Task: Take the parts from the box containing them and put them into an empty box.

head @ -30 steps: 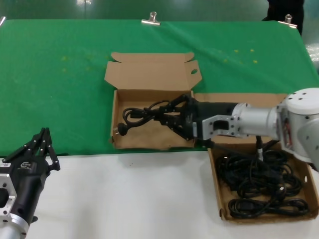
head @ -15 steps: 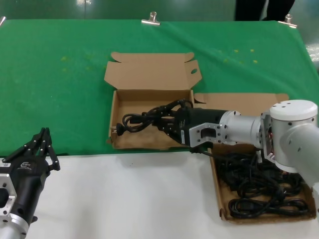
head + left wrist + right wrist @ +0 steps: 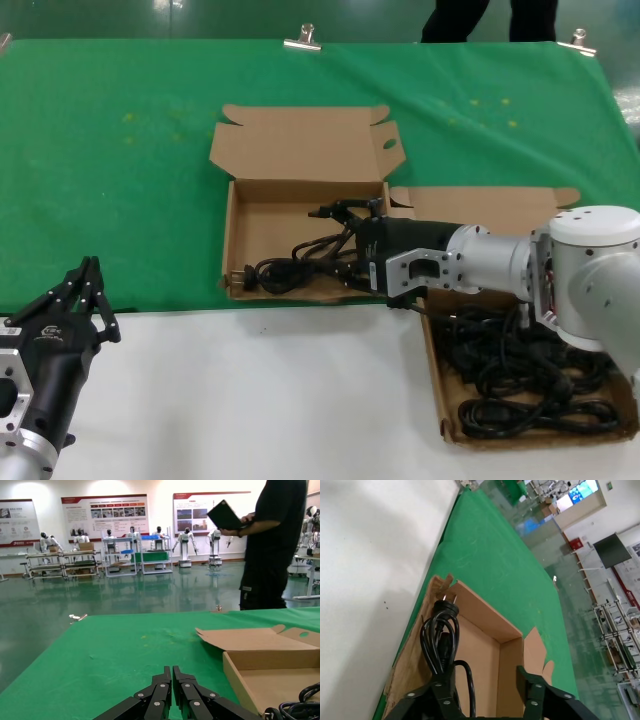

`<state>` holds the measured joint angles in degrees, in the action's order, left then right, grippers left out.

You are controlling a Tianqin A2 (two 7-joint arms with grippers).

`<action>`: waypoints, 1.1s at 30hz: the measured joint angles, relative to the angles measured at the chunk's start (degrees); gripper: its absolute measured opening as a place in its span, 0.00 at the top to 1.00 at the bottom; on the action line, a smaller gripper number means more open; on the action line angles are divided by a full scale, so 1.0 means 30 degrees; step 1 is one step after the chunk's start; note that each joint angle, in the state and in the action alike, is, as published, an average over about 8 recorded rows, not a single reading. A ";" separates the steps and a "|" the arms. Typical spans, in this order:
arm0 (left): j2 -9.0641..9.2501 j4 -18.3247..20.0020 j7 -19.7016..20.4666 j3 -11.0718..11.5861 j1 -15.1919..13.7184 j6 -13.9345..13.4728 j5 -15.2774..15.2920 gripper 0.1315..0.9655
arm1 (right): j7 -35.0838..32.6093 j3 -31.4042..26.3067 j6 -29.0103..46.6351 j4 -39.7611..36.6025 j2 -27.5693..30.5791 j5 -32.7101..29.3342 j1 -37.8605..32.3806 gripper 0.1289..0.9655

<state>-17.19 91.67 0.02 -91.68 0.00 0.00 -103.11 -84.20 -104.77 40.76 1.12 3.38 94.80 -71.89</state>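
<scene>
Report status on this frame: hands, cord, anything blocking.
Right hand open over the left box. Cord lying loose on that box's floor, released. Left hand shut, parked off to the side. Nothing blocking.

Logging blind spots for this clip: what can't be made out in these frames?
- Head view: the right gripper and arm cover part of the cord in the left box.
- Head view: how many cords fill the right box; they are tangled, and the arm hides its back.
- Right wrist view: the cord's near end, cut off behind a finger.
</scene>
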 joint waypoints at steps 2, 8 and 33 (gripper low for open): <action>0.0000 0.0000 0.0000 0.0000 0.0000 0.0000 0.0000 0.96 | 0.0006 0.0088 0.0191 0.0028 0.0098 0.0031 -0.0013 0.68; 0.0000 0.0000 0.0000 0.0000 0.0000 0.0000 0.0000 0.96 | 0.0058 0.0384 0.0935 0.0185 0.0506 0.0188 -0.0071 0.55; 0.0000 0.0000 0.0000 0.0000 0.0000 0.0000 -0.0003 0.81 | 0.4300 0.1226 -0.0622 0.4893 0.1516 0.0749 0.3512 0.05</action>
<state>-17.19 91.67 0.02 -91.68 0.00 0.00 -103.12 -71.30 -101.09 38.90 15.79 7.92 97.04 -61.35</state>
